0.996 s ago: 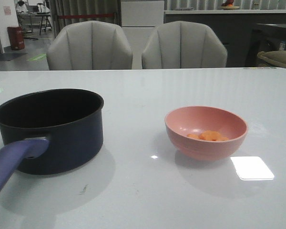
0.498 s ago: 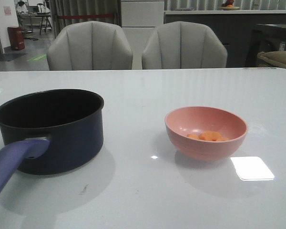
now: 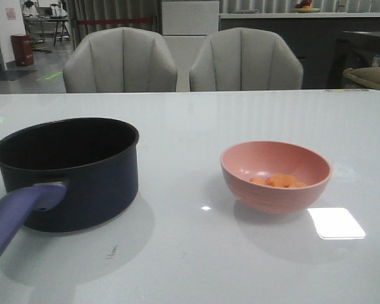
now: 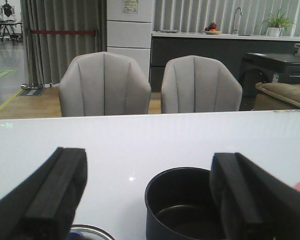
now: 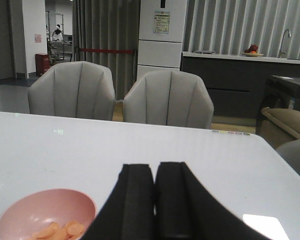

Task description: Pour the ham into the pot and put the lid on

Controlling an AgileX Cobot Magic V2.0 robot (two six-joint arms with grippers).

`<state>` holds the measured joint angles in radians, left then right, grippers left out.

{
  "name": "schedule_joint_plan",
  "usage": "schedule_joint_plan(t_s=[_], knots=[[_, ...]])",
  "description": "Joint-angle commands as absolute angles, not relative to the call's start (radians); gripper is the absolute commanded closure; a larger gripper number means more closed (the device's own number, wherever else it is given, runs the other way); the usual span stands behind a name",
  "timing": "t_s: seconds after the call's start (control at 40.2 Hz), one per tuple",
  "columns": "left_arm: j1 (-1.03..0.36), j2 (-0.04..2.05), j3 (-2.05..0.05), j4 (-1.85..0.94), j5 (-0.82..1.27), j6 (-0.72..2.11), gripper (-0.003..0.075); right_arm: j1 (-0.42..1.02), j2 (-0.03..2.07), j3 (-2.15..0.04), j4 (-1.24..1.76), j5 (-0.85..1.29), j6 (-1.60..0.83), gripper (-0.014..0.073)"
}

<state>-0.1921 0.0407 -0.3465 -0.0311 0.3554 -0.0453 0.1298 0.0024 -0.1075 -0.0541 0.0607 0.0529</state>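
while the ham [image 3: 280, 180] sits in its bowl [image 3: 275, 175], left pincer [image 4: 147, 200] gapes wide, right pincer [image 5: 155, 200] clenched empty.

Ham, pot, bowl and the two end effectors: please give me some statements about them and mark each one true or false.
1. The ham lies in the pink bowl. True.
2. The pot already holds ham. False: its inside is bare.
3. The left end effector is open. True.
4. The right end effector is open. False: its fingers are pressed together, holding nothing.
5. The lid covers the pot. False: the pot is uncovered.
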Motion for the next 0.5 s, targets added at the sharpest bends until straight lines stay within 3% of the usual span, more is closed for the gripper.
schedule_joint_plan(t_s=[0.0, 0.149, 0.473], knots=[[-0.202, 0.052, -0.373, -0.032, 0.269, -0.048, 0.0169, 0.126, 0.087, -0.242, -0.054, 0.162, 0.051, 0.0445], [-0.202, 0.052, -0.373, -0.029, 0.269, -0.048, 0.0169, 0.126, 0.186, -0.349, -0.053, 0.369, 0.051, 0.0445], [-0.202, 0.052, -0.372, -0.029, 0.269, -0.048, 0.0169, 0.126, 0.320, -0.356, 0.005, 0.334, 0.088, 0.0439]])
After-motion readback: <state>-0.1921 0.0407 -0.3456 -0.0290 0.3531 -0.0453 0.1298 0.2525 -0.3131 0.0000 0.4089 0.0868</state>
